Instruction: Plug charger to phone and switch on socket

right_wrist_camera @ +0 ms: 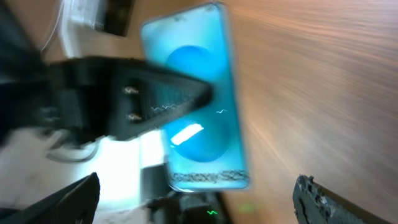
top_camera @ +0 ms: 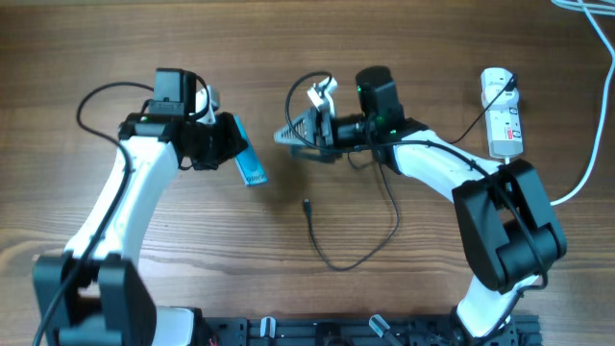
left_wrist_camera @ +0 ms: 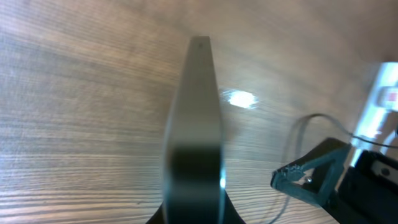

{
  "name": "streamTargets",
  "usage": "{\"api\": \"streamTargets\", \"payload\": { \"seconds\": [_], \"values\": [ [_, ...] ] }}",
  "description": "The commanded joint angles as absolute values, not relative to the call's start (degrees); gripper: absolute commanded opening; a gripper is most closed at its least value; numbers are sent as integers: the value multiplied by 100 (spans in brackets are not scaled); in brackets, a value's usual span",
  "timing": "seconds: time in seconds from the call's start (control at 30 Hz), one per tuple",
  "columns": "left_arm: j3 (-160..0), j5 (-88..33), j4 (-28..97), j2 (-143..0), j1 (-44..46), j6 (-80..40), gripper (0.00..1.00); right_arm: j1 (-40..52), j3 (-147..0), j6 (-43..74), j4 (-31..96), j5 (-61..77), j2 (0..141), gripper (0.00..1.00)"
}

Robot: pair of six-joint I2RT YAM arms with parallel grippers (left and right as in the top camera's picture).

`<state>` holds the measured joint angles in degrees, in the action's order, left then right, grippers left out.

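Left gripper [top_camera: 231,152]: fingers clamped on the phone [top_camera: 253,169], which sits left of table centre in the overhead view, projecting from the jaws toward the lower right. The left wrist view shows the phone edge-on as a thin dark slab rising from between the fingers, with the wooden table [top_camera: 288,48] beyond it; whether any part of it rests on the wood cannot be determined. The right wrist view shows the turquoise screen facing that camera, one dark finger of the left gripper lying across it, and the "Galaxy S25" text legible at the lower end. Right gripper [top_camera: 286,135]: just right of the phone and apart from it, pointing toward it; its fingers [right_wrist_camera: 68,202] stand well apart at the two lower corners of the right wrist view, with nothing between them. Charger [top_camera: 332,258]: thin black cable lying loose on the table in a loop below the right gripper, touched by neither gripper. Its connector tip [top_camera: 306,204] rests on the wood near table centre, below the gap between the two grippers and clear of the phone. Socket [top_camera: 502,120]: white strip with red markings at the upper right of the table, beside the right arm's elbow, well apart from both grippers, with a black cable reaching it. A thick white lead [top_camera: 586,173] curves along the right edge. Switch position not legible.
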<state>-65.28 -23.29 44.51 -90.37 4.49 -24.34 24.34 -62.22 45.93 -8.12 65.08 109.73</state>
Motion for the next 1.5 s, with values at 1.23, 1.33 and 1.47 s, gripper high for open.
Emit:
{"api": "streamTargets", "payload": {
  "seconds": [1.23, 1.33, 1.47],
  "values": [
    [-6455, -5734, 5686, -10403, 1066, -3039, 4, 2303, -6230, 3618, 2169, 1745, 11041, 100],
    [-6455, -6466, 6735, -10403, 878, -3039, 5, 2303, -6230, 3616, 2169, 1743, 11041, 100],
    [-6455, -7548, 7343, -10403, 899, -3039, 4, 2303, -6230, 3616, 2165, 1743, 11041, 100]
  ]
}}
